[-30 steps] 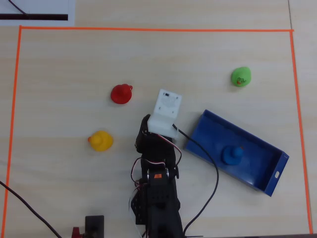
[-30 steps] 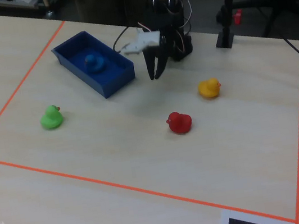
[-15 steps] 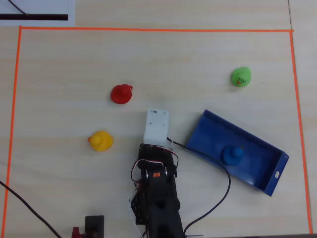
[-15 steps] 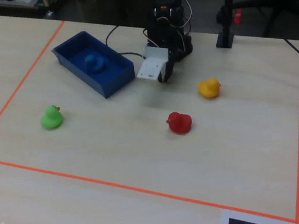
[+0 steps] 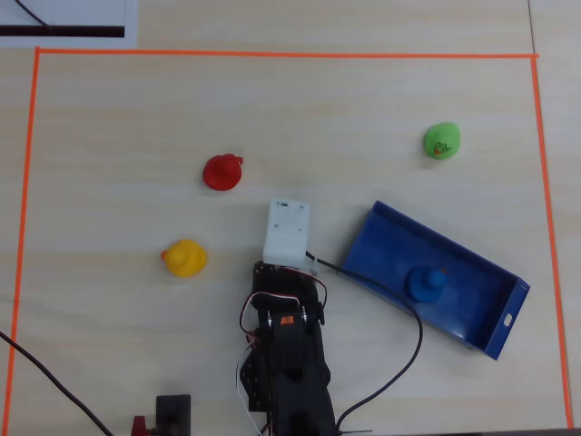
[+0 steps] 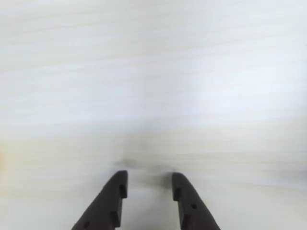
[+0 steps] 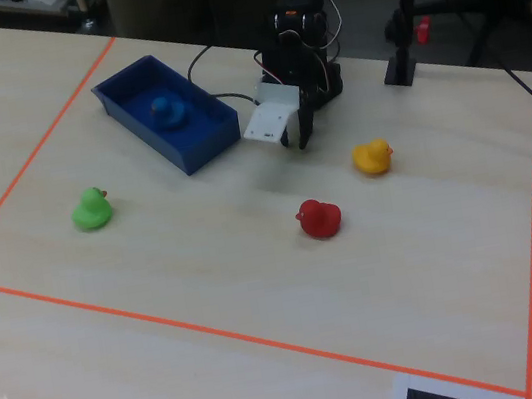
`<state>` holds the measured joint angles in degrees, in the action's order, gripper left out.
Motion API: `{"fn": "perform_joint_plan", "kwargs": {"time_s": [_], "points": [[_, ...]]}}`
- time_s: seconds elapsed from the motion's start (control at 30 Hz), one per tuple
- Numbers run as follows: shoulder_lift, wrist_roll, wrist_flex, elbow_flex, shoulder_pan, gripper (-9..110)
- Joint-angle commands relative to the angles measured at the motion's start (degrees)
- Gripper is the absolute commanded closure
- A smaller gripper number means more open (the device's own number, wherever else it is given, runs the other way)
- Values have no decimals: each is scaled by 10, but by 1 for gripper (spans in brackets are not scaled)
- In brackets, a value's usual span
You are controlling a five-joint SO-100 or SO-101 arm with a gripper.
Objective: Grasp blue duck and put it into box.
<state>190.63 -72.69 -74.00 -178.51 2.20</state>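
The blue duck (image 5: 425,283) sits upright inside the blue box (image 5: 481,338), near its middle; it also shows in the fixed view (image 7: 166,109) inside the box (image 7: 198,142). My gripper (image 6: 148,184) is open and empty, its two dark fingers pointing at bare table. In the overhead view the gripper is hidden under the white wrist block (image 5: 287,232), left of the box. In the fixed view the gripper (image 7: 303,138) hangs just above the table, right of the box. The wrist view shows neither duck nor box.
A red duck (image 5: 222,171), a yellow duck (image 5: 184,258) and a green duck (image 5: 442,141) stand on the table. Orange tape (image 5: 272,53) marks the work area. A black cable (image 5: 399,309) runs past the box's near corner. The arm base (image 5: 286,363) is at the front.
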Motion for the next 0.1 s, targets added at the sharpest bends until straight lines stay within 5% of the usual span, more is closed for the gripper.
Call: {"fn": "perform_joint_plan", "kwargs": {"time_s": [0.0,0.07], "points": [[-9,1,-11,3,-4,91],[-9,1,-11,3,-4,91]]}}
